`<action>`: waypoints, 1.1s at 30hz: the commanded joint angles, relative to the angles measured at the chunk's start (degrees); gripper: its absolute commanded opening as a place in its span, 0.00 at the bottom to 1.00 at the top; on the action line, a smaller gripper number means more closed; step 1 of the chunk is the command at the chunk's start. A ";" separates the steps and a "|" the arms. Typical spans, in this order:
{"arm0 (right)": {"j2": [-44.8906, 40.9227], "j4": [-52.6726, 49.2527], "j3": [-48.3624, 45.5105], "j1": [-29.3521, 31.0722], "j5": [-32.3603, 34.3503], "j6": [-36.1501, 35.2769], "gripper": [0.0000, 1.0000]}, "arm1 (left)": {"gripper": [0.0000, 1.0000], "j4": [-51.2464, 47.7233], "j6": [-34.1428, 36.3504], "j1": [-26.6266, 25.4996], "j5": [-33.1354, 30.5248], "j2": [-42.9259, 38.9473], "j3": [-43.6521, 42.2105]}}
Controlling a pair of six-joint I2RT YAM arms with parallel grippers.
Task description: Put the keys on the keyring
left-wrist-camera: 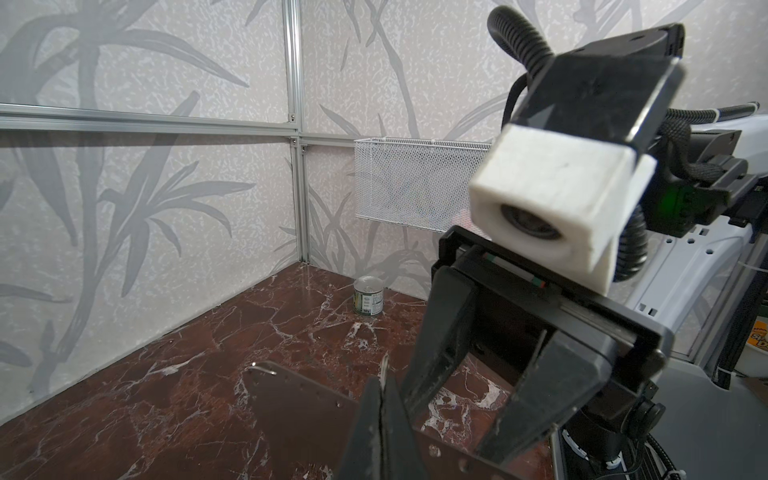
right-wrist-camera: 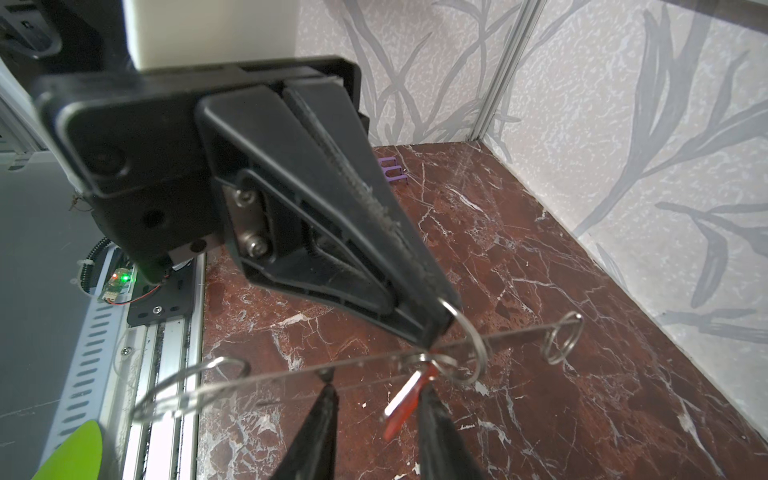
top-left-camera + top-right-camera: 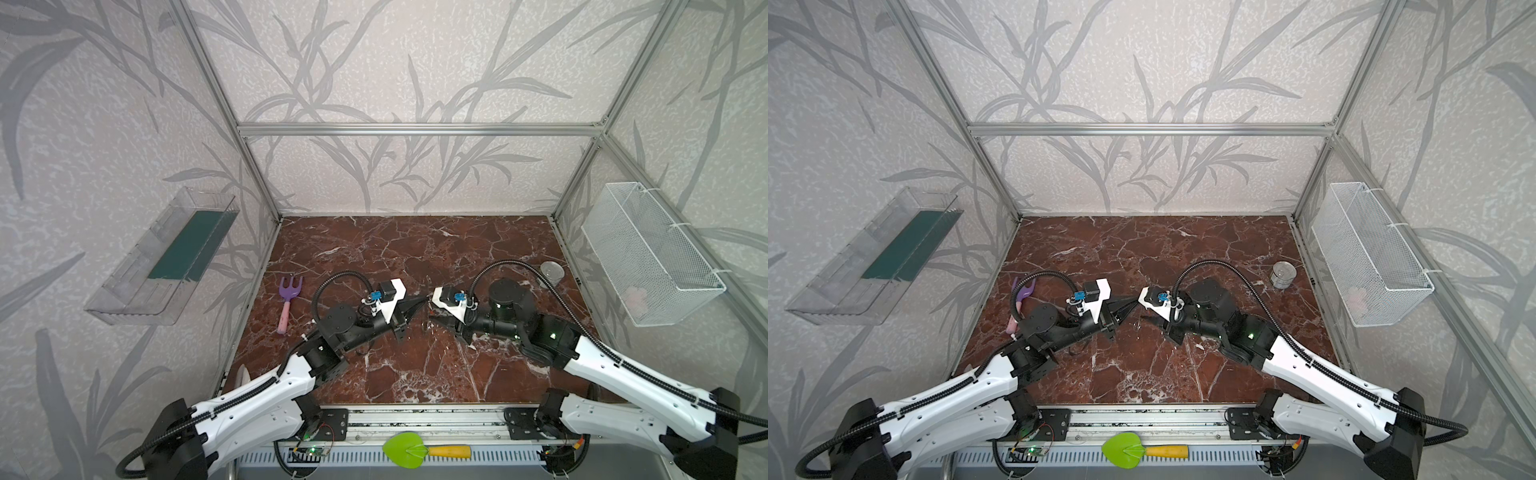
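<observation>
The keyring is a flat see-through plate with a row of small holes and wire rings at both ends, held in the air between the two arms. My left gripper is shut, and a wire ring sticks out of its tip at the plate's edge. The keys, a red tag with a white strip, hang from a small ring by that loop. My right gripper stands open under the plate, with the tag against one finger. Both grippers meet mid-table in both top views.
A purple toy fork lies at the left of the marble floor. A small tin can stands at the back right. A white mesh basket hangs on the right wall, a clear shelf on the left. A green-and-yellow trowel lies on the front rail.
</observation>
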 commanded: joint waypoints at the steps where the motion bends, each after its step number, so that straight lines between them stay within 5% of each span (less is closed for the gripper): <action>1: -1.58 1.22 -1.53 -0.20 0.78 1.39 0.38 | 0.00 2.48 -0.83 -0.03 -1.69 -1.64 -0.18; 11: -4.54 4.72 -7.12 -0.20 5.39 4.65 0.43 | 0.00 3.48 -1.42 -0.01 -11.14 -4.03 -0.92; 33: -0.09 20.08 -9.00 1.29 -3.43 11.77 0.49 | 0.00 6.08 -1.80 -0.01 -18.01 -3.55 -1.71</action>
